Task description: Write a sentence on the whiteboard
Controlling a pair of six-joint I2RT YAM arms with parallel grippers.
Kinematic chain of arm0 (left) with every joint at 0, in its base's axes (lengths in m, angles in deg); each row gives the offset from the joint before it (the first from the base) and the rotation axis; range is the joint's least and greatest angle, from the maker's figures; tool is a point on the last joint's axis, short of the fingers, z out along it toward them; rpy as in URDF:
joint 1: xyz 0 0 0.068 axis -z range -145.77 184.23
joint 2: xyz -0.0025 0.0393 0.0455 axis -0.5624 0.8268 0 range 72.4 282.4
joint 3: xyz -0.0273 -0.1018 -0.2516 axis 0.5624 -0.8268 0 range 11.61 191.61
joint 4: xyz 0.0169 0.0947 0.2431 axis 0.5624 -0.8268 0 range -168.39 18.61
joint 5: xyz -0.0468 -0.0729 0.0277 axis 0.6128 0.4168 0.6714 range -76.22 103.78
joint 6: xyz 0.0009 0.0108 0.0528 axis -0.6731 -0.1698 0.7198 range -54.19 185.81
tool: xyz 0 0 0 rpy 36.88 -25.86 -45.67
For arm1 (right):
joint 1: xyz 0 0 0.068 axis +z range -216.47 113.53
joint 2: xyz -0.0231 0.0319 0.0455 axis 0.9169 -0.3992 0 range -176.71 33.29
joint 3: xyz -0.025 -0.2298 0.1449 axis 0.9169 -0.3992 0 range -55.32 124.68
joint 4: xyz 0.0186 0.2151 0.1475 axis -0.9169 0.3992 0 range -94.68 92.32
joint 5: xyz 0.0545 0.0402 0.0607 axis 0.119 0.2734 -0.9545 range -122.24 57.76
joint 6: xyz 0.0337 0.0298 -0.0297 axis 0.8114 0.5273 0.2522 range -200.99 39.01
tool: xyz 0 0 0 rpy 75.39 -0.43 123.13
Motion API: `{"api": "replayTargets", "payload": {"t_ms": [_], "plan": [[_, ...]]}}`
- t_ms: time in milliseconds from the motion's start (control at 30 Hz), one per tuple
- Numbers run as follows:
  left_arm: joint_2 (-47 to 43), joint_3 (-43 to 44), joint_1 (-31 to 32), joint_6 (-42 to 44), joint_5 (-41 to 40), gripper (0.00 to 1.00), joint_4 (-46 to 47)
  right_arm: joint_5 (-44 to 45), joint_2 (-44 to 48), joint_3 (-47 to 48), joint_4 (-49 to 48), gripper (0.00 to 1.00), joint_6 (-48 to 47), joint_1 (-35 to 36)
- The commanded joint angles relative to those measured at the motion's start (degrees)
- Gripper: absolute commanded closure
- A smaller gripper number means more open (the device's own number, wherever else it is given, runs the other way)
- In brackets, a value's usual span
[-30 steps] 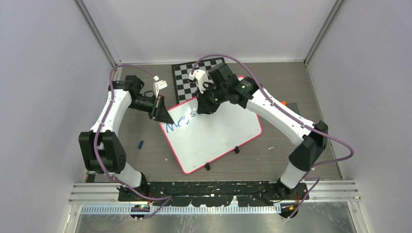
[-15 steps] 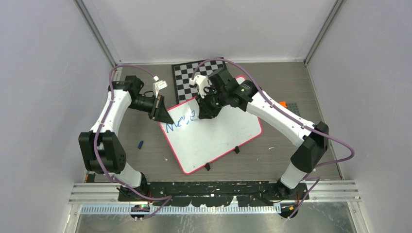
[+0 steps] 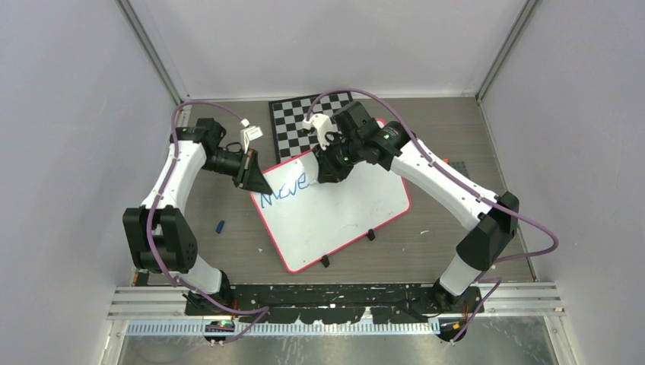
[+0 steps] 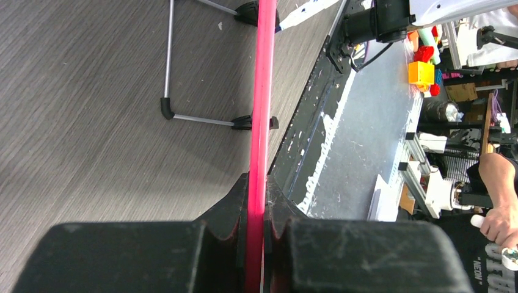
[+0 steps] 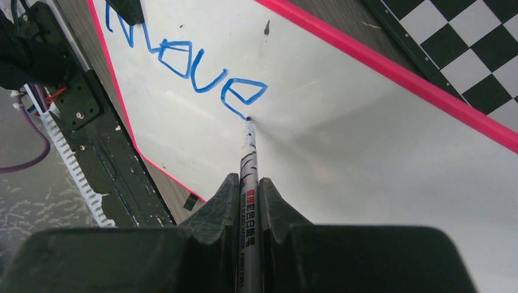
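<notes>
Two arms of the same build: the left arm (image 3: 179, 179) and the right arm (image 3: 441, 179) wear glossy white shells on the long links, with chunky black housings at every joint. A purple cable (image 3: 207, 103) trails along each one. A white camera bracket (image 3: 251, 135) caps each wrist. A small green light (image 3: 386, 135) shows on the right arm. The left gripper (image 4: 256, 183) and the right gripper (image 5: 247, 183) are matte black, angular and scuffed with pale scratches.

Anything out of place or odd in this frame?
Nothing spilled or damaged. The whiteboard sits askew on the table, its rim clamped in the left gripper. A small blue piece, maybe a marker cap, lies loose left of the board.
</notes>
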Motion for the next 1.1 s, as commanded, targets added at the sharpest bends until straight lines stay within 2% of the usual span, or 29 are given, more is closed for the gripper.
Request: {"api": "replayTargets", "payload": {"t_ms": [0, 367, 667, 1067], "plan": [[-1.03, -0.04, 0.59, 1.88, -5.66, 1.00, 4.50, 0.45, 2.68, 4.41, 0.58, 1.00, -0.25, -0.45], [-1.17, -0.03, 1.43, 1.66, -6.50, 1.00, 4.92, -2.40, 5.87, 4.83, 2.68, 1.00, 0.57, -2.74], [-1.60, -0.19, 2.50, 1.61, -8.05, 1.00, 5.20, -6.66, 7.06, 2.38, 0.20, 1.00, 2.19, -6.09], [-2.05, -0.36, 3.66, 1.70, -9.21, 1.00, 5.26, -9.77, 7.85, 0.47, -0.90, 1.00, 4.08, -6.64]]}}
